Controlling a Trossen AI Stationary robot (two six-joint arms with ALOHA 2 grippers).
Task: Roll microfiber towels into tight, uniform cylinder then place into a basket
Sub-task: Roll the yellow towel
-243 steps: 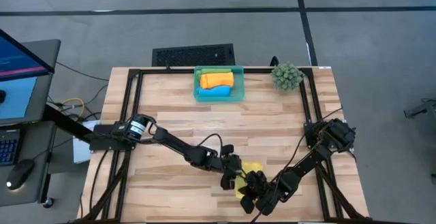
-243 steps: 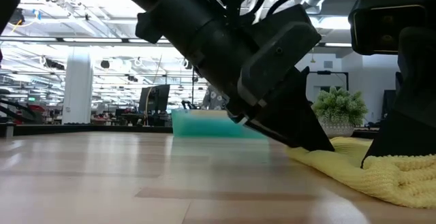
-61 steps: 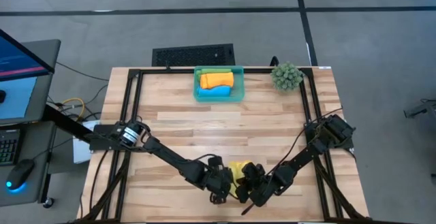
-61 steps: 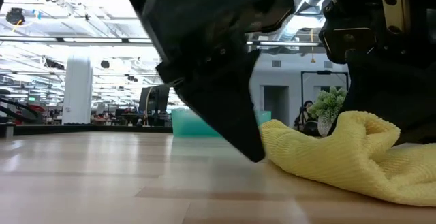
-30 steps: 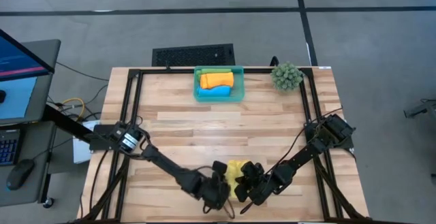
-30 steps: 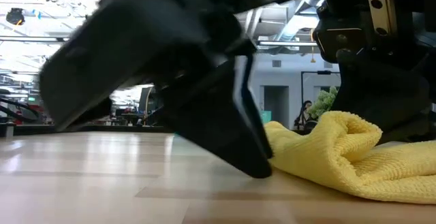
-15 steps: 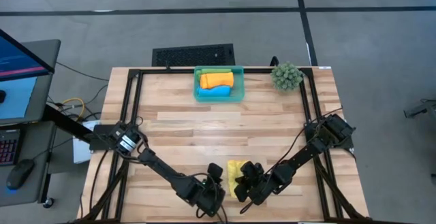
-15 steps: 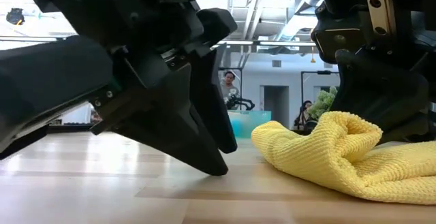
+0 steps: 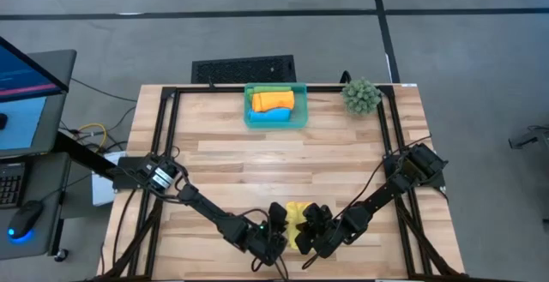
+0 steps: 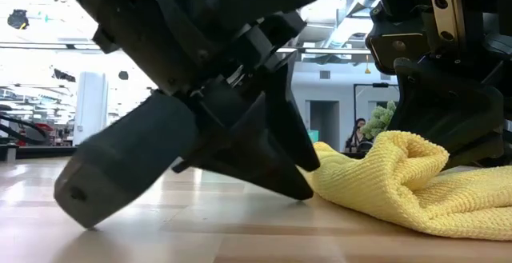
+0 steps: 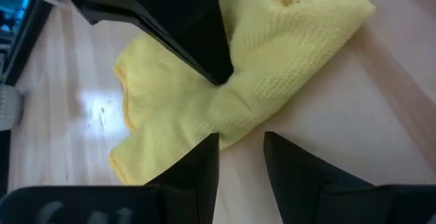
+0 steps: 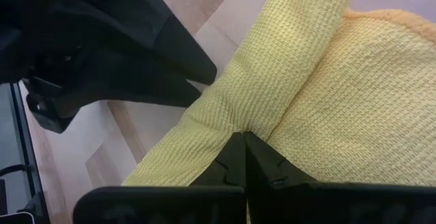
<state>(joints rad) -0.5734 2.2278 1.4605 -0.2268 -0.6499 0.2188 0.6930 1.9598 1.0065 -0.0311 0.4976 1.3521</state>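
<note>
- High view: we see the yellow towel [image 9: 297,216] lying bunched on the bench [image 9: 223,158], well apart from the basket [image 9: 275,106], which stands at the bench's far edge; the towel is close to the near edge, roughly in line with the basket.
- The left claw [image 9: 276,224] sits on one side of the yellow towel and the right claw [image 9: 310,227] on the other, so the towel lies between the two.
- In the basket we make out the orange towel [image 9: 273,101], with the green towel [image 9: 268,88] along its far side and the blue towel [image 9: 269,115] along its near side, all three inside the walls.
- A spiky green plant ball [image 9: 361,96] stands just beside the basket, toward the right arm's side of the bench.
- Left wrist view: our left claw [image 11: 241,144] has its fingers apart with a narrow gap, and the yellow towel's [image 11: 231,88] edge lies just ahead of the tips; nothing is pinched between them.
- Right wrist view: the right claw [image 12: 243,144] is pressed together, its tips meeting on a fold of the yellow towel [image 12: 306,94], pinching the cloth.
- Low view: the yellow towel [image 10: 400,179] is heaped in a raised fold on the bench, the left claw's dark fingers [image 10: 276,155] touching down right at its edge, and the right claw's body over the far side of the heap.
</note>
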